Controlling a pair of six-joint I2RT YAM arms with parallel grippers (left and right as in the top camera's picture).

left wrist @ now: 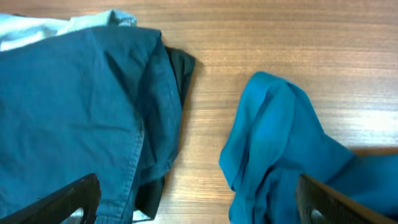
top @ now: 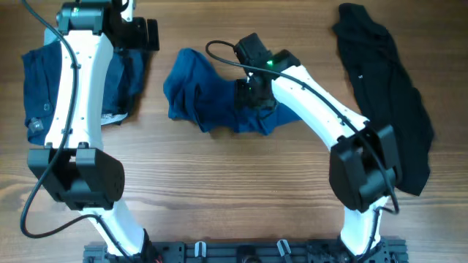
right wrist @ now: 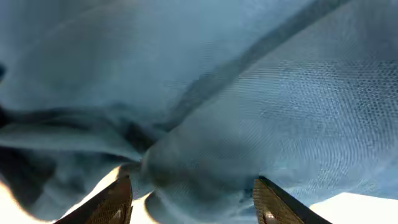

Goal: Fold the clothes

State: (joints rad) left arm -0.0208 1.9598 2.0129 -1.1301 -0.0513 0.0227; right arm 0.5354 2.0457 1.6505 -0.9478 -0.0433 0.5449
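wooden table (top: 241,168) bears several garments (top: 194,91) (top: 36,80) (top: 387,95).

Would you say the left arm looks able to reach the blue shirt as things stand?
Probably yes: only bare table lies between the open left gripper and the blue shirt; the right gripper sits on its far side.

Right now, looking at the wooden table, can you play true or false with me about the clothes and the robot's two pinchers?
1. The long black fabric garment lies off to the robot's right, with no gripper on it. True.
2. The crumpled medium-blue shirt is folded flat and neat. False: it is bunched up in the middle of the wooden table.
3. The left gripper is shut on the dark navy garment. False: its fingers are wide apart and hold nothing.
4. The right gripper is down on the medium-blue shirt. True.
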